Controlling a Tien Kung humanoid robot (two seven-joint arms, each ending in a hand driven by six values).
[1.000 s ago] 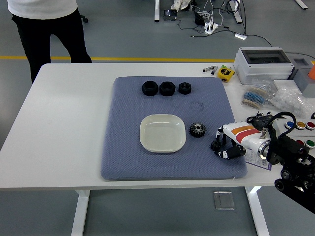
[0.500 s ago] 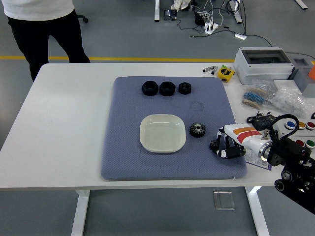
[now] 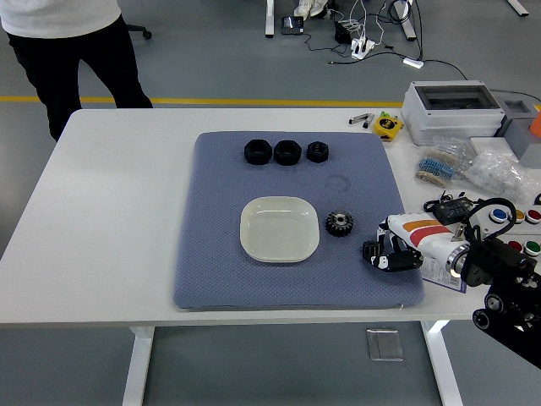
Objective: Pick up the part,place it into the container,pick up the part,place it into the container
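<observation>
A person in dark trousers [image 3: 72, 51] stands at the far left corner of the white table [image 3: 110, 211], at about eleven o'clock from the pad's centre, hands out of view. No left arm shows.

A blue-grey padded mat [image 3: 211, 254] covers the table's middle. Along its far edge, at twelve o'clock, three black ring-shaped threaded parts [image 3: 286, 152] sit in a row, just beside one another. At the mat's centre lies the pale, rounded-square shallow dish [image 3: 280, 229], the container, holding nothing yet. Just beside its three o'clock edge, apart from the rim, the small black toothed gear [image 3: 339, 223] lies flat on the mat; this looks like the part to take second.

Further right, at about four o'clock from the dish, the right hand [image 3: 390, 252], white-shelled with an orange stripe and black digits, hovers low over the mat's near right corner, near the gear but not touching it. Its fingers [image 3: 378, 252] look curled inward, clenched around another small black toothed gear.

The gear likely is rigid, compact and fairly light, perhaps metal or hard plastic. Its teeth should give purchase, so a pinch across the rim from opposite sides seems soundest. The soft mat may let fingertips press down beside it.
</observation>
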